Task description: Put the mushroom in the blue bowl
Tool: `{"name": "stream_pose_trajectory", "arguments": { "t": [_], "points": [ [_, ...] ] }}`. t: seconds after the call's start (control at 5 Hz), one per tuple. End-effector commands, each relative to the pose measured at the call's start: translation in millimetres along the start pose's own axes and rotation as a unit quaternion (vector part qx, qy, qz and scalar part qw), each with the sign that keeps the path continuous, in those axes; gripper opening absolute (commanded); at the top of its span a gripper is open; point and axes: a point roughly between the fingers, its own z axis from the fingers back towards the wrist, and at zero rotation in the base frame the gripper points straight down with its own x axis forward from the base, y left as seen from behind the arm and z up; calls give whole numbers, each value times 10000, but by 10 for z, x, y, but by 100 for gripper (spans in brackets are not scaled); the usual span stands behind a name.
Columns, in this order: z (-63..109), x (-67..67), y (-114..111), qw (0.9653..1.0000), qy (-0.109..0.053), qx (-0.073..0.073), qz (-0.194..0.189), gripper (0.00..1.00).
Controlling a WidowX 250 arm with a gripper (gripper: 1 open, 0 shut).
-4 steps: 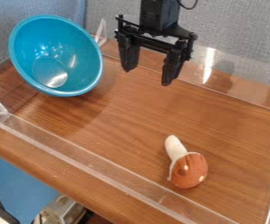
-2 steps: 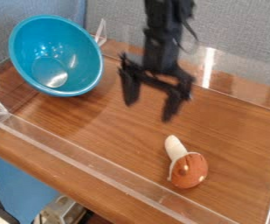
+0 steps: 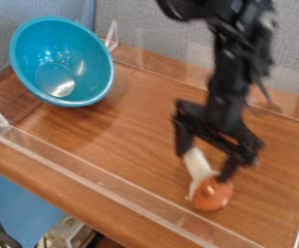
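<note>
The mushroom (image 3: 211, 194) is lying on the brown desk (image 3: 119, 134), low down and right of the middle of the frame. The black tool (image 3: 214, 161) is right by it and covers a bit of it. The two fingers of the tool are wide open, one on the left and one on the right, with part of the mushroom showing between them. I can't tell if they touch it, but they are not squeezed shut on it. The tool looks blurry

The mushroom has a round, orange-brown cap at the bottom, and its pale white stem points up and a little to the left. The cap looks smooth, with a small shiny spot

The blue bowl (image 3: 61, 60) is in the upper left of the frame, well apart from the mushroom. It is big, round and shiny like plastic, and it is tipped so you can see its smooth inside. The desk looks like wood, with thin lines in it. The wall (image 3: 145, 24) at the top is gray and bumpy
</note>
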Motion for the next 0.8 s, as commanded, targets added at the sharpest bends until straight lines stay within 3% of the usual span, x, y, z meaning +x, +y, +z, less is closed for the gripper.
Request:
{"name": "stream_pose_trajectory", "arguments": {
  "t": [0.0,0.2,0.4,0.6],
  "points": [
    [-71,38,-92,9997,-161,193,7,100],
    [-154,22,-78,9991,-155,364,-172,100],
    [-184,66,-51,9985,-191,444,-248,100],
    [-209,74,-28,9982,-215,476,-285,0]
  ]
}}
